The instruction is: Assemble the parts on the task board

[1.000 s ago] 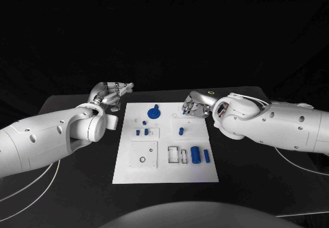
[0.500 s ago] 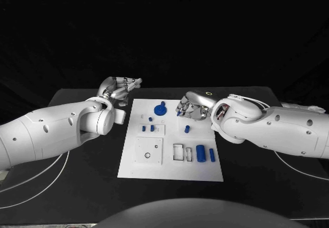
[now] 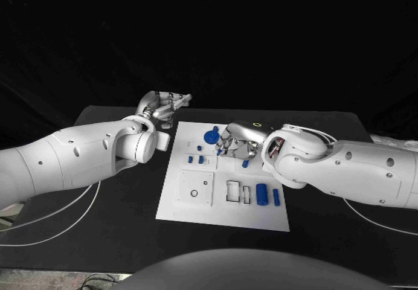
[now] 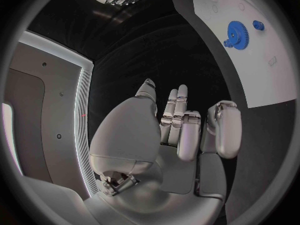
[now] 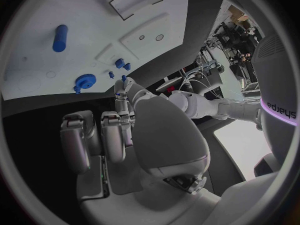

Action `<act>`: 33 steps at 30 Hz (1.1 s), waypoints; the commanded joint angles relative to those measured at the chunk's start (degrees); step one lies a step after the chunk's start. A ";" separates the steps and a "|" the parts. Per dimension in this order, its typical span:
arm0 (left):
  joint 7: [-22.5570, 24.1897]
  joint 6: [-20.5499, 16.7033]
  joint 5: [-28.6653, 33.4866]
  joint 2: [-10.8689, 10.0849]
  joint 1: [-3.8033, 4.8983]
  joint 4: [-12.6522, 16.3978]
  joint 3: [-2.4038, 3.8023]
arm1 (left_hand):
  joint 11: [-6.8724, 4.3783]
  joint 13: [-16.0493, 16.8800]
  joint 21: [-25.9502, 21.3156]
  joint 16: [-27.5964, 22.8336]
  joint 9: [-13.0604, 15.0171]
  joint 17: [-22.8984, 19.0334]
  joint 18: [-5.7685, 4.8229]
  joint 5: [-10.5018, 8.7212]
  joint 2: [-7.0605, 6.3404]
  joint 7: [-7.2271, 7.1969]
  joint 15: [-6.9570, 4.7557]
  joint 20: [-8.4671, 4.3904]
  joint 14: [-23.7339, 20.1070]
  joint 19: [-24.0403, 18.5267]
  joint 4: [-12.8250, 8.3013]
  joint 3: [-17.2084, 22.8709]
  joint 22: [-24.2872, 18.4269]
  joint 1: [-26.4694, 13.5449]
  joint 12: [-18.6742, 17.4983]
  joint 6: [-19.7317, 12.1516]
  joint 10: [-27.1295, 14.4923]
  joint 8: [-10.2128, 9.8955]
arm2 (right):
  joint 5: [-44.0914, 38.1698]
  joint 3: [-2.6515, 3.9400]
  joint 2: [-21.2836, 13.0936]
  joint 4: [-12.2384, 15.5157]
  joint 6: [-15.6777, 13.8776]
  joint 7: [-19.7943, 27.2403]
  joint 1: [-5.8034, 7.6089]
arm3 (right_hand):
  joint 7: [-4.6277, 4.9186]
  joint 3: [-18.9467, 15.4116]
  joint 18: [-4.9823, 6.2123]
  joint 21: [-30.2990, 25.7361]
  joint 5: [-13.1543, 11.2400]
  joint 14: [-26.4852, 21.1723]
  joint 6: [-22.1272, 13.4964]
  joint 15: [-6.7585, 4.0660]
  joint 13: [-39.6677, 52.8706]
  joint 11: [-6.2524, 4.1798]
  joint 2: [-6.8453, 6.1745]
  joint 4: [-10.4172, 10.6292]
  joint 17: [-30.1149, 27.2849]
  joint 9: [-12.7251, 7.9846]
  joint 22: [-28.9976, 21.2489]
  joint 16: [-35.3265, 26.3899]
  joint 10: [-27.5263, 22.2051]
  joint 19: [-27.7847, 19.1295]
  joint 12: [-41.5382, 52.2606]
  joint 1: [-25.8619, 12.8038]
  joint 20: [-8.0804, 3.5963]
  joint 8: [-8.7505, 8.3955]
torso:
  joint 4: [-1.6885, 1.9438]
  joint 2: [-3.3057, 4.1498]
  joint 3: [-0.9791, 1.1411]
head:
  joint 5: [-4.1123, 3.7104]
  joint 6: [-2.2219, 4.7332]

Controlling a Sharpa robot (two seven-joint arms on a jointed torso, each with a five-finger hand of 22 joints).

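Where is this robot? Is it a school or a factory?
Probably a robot lab. A white task board with small blue parts lies on a black table, and benches with cables and equipment stand behind.

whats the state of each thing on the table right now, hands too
left hand: off the board's far left corner, fingers apart, holds nothing
right hand: over the board's far part, fingers curled down, nothing seen held
task board: flat on the table
blue gear: on the board's far edge, untouched
large blue cylinder: lying on the board's right side
two small blue pegs: on the board, side by side
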 commanded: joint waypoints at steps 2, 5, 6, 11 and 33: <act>0.46 1.05 0.18 0.60 0.02 -0.52 0.04 | 0.01 -0.03 -0.26 -0.02 0.06 14.35 -0.24 0.39 0.54 0.09 0.10 0.05 5.60 0.19 0.06 -0.44 12.46 0.09 0.02 -0.31 -0.54 -0.20 | -0.31 0.00 1.26 -0.40 3.27 1.24 -0.72 | 0.56 0.45 -0.82 0.26 0.28 6.07 0.30 0.53 -0.08 0.31 -0.15 -0.04 15.09 0.66 15.09 0.36 -0.17 6.00 -0.33 -0.29 0.31 -0.13 | 0.01 0.08 0.08 | 0.24 -0.01; 0.46 1.21 0.08 0.73 0.02 -0.68 0.03 | 0.02 -0.03 -0.32 -0.01 0.05 14.37 -0.23 0.40 0.63 0.10 0.10 0.05 5.60 0.14 0.04 -0.47 12.44 0.15 0.01 -0.36 -0.59 -0.21 | -1.30 0.00 2.22 -0.97 4.28 1.06 -1.31 | 0.59 0.52 -0.82 0.26 0.28 6.07 0.23 0.57 -0.09 0.35 -0.15 -0.07 15.09 0.65 15.09 0.36 -0.28 6.00 -0.35 -0.26 0.35 -0.19 | -0.12 0.07 0.10 | 0.69 -0.01; 0.46 1.26 0.05 0.75 0.02 -0.72 0.03 | 0.02 -0.03 -0.32 -0.01 0.05 14.37 -0.23 0.40 0.63 0.10 0.10 0.05 5.60 0.14 0.04 -0.47 12.44 0.15 0.01 -0.36 -0.59 -0.21 | -1.72 0.00 2.53 -1.22 4.58 0.96 -1.49 | 0.59 0.53 -0.82 0.26 0.28 6.07 0.22 0.58 -0.09 0.35 -0.15 -0.07 15.09 0.65 15.09 0.36 -0.29 6.00 -0.36 -0.25 0.36 -0.20 | -0.17 0.04 0.10 | 0.76 -0.01; 0.46 1.36 -0.02 0.78 0.01 -0.86 0.03 | 0.02 -0.03 -0.32 -0.01 0.05 14.37 -0.23 0.40 0.63 0.10 0.10 0.05 5.60 0.14 0.04 -0.47 12.44 0.15 0.01 -0.36 -0.59 -0.21 | -3.86 -0.01 3.70 -2.35 6.16 0.17 -2.30 | 0.62 0.59 -0.82 0.26 0.29 6.07 0.17 0.61 -0.09 0.39 -0.14 -0.09 15.09 0.64 15.09 0.36 -0.39 6.00 -0.37 -0.22 0.40 -0.25 | -0.04 0.10 0.08 | 0.70 -0.01; 0.47 1.34 -0.34 0.51 0.02 -0.50 0.03 | 0.03 -0.04 -0.26 -0.02 0.05 14.36 -0.24 0.42 0.78 0.11 0.10 0.06 5.60 0.19 0.02 -0.54 12.45 0.28 -0.01 -0.45 -0.68 -0.23 | -7.40 -0.01 7.81 -4.54 9.40 -0.07 -4.66 | 0.80 0.80 -0.82 0.26 0.23 6.07 -0.10 0.77 -0.10 0.55 -0.20 -0.13 15.09 0.58 15.09 0.36 -0.88 6.00 -0.40 -0.23 0.58 -0.50 | -0.06 0.18 0.11 | 0.72 -0.01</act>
